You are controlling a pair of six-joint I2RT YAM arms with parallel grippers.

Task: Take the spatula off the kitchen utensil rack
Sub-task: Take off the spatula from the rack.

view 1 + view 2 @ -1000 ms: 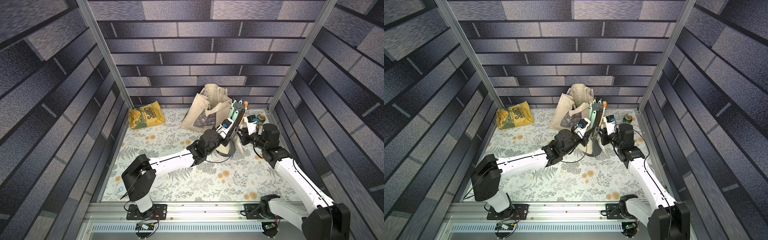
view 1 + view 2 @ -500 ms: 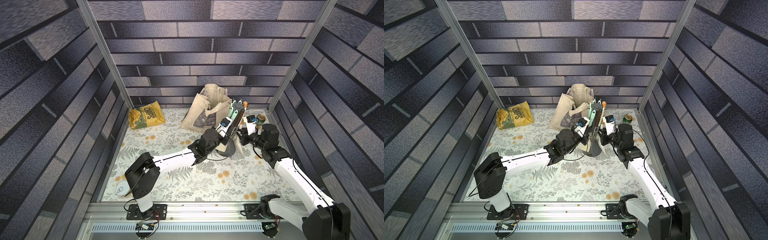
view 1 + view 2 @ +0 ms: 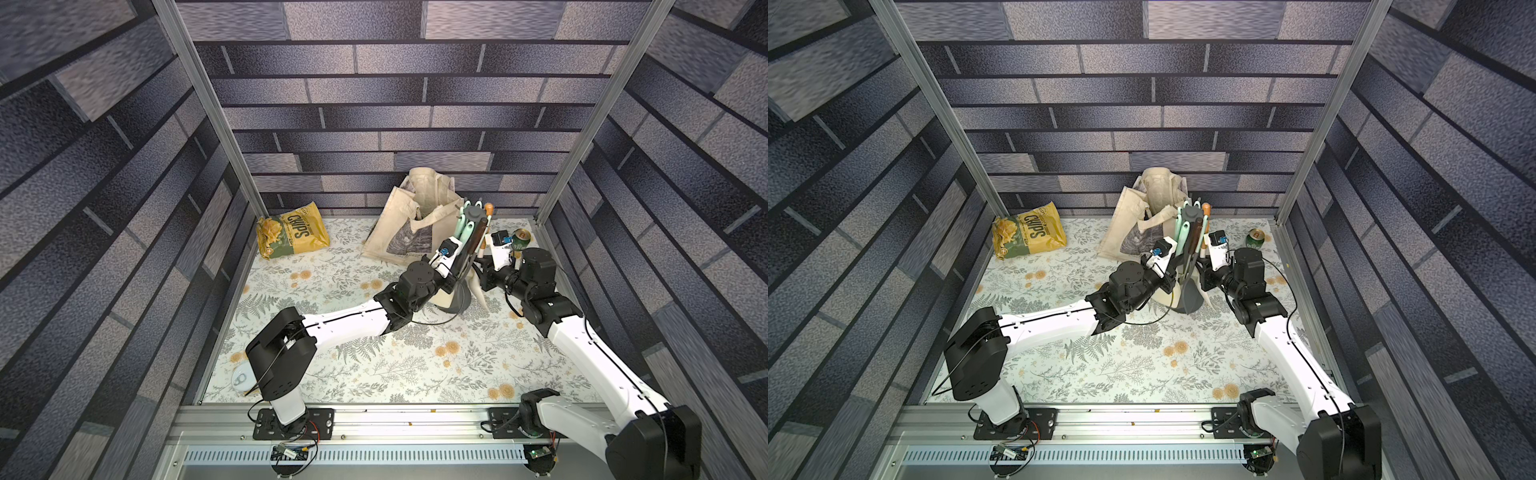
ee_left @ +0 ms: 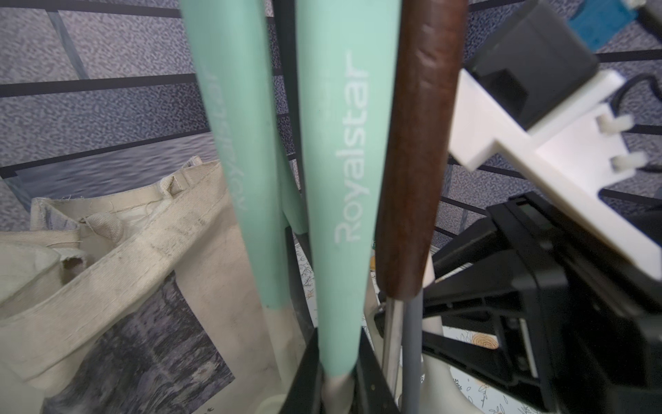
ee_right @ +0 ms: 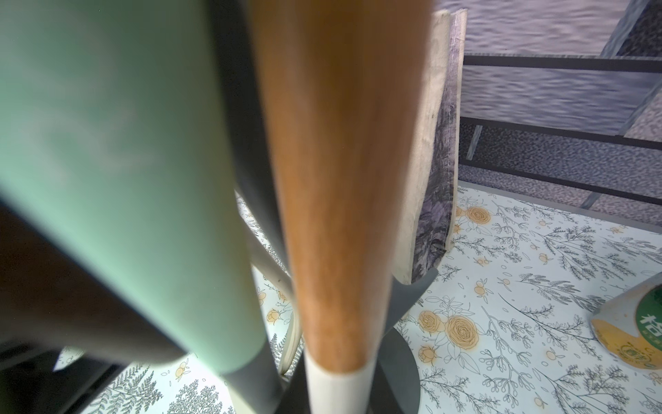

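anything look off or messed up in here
The tote bag sags, crumpled, behind the kitchen utensil rack, and its strap looks frayed at one edge in the left wrist view. Nothing spilled or broken shows.

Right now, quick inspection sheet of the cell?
Surface: floral table cover, no spills seen.
Job's things: kitchen utensil rack upright; mint-handled utensil, dark-handled utensil and wood-handled utensil hang on it. Which is the spatula: cannot tell.
Clutter: chips bag, tote bag, green can, pale can.
Grippers: left gripper shut on mint-handled utensil's neck; right gripper shut at wood-handled utensil's white neck, grip unclear.
Cables: left wrist cable sags beside rack base.
Surroundings: brick-print walls.
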